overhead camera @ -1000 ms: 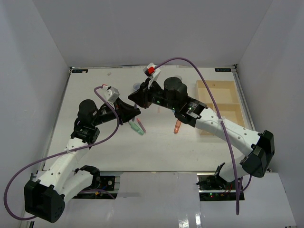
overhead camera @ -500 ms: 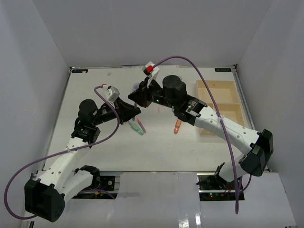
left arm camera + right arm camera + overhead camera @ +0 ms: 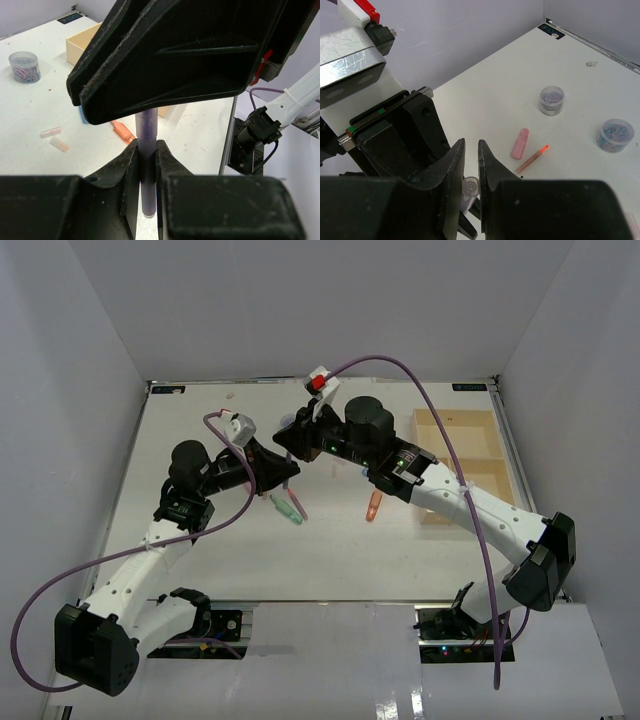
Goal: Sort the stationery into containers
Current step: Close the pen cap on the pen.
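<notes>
A purple pen point(image 3: 147, 145) stands upright between the fingers of my left gripper point(image 3: 146, 150), which is shut on its barrel. My right gripper point(image 3: 471, 150) is shut on the pen's other end, whose clear tip point(image 3: 470, 189) shows between its jaws. In the top view the two grippers meet nose to nose, left point(image 3: 284, 470) and right point(image 3: 284, 440), above the table's middle. The pale wooden tray point(image 3: 460, 435) with its compartments stands at the far right, and its corner point(image 3: 82, 42) shows in the left wrist view.
Green and pink pens point(image 3: 288, 508) lie under the left gripper. An orange marker point(image 3: 373, 506) lies left of the tray. Two small round pots point(image 3: 552, 100) point(image 3: 616, 135), a pink stubby piece point(image 3: 520, 143) and an orange-tipped pencil point(image 3: 532, 159) sit beyond.
The left arm has shifted slightly toward the far side, and the right arm has edged with it. Both grippers have stayed shut on the purple pen.
</notes>
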